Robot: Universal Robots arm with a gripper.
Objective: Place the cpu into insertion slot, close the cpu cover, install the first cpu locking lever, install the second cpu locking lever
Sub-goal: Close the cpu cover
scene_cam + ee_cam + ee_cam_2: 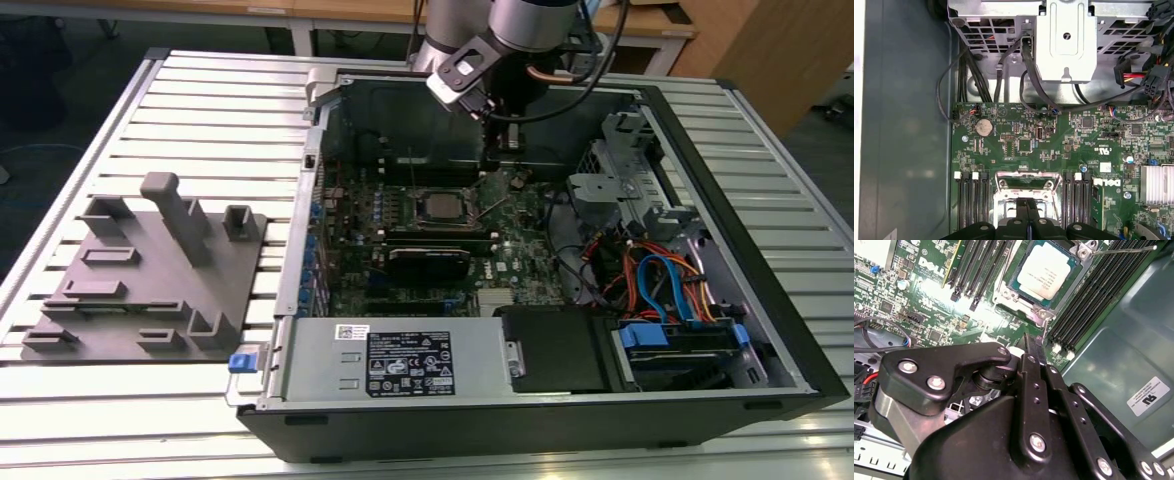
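Note:
The cpu lies flat in the insertion slot on the green board, silver top up. Around the chip sits the cpu cover, a thin silvery frame that looks lowered over it. One thin locking lever sticks out past the socket's corner. A second lever wire runs from the socket's other corner to my fingertips. My gripper is shut with its fingers pressed together, the tips just beside the socket. In the exterior view the gripper hangs inside the case, a little toward that view's right of the cpu.
Long black memory slots flank the socket on both sides. A metal drive cage and coloured cables fill the case toward the exterior view's right. The power supply sits at the front. A grey fixture plate lies outside the case.

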